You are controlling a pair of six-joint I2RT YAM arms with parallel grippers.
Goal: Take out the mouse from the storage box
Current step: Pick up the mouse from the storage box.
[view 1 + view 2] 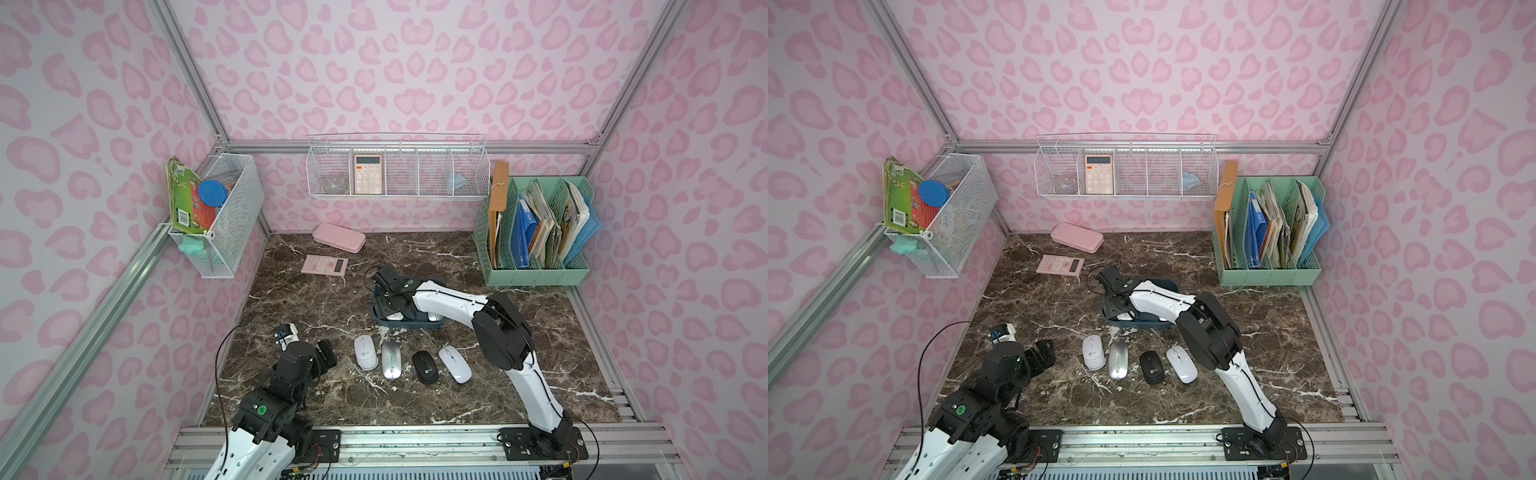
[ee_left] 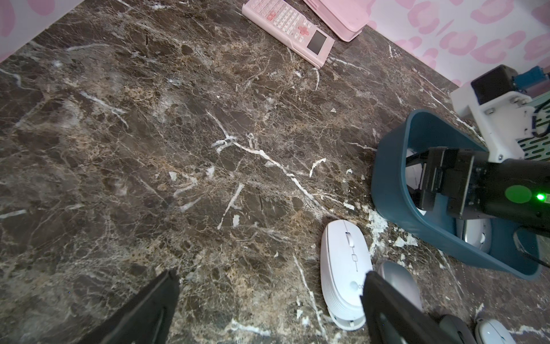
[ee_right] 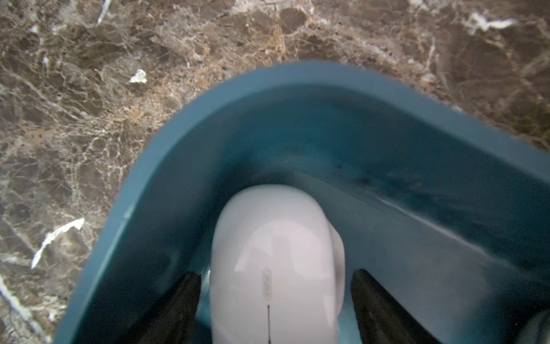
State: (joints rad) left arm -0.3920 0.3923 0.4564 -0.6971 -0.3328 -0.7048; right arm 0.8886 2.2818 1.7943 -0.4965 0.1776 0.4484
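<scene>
The right gripper [image 3: 272, 277] stands open, fingers flanking the smooth white plastic mouse [image 3: 273, 232] inside the dark teal-blue plastic storage box [image 3: 208, 98]. It should squeeze squarely across the flanks, then lift clear of the curved wall ahead. Far off, the left gripper [image 2: 269, 277] hangs open.

Teal-blue storage box [image 1: 411, 327], shallow with rounded corners, sits upright mid worktop [image 1: 291, 299], slightly right. White mouse [image 3: 276, 253] lies flat inside, at its left end.
</scene>
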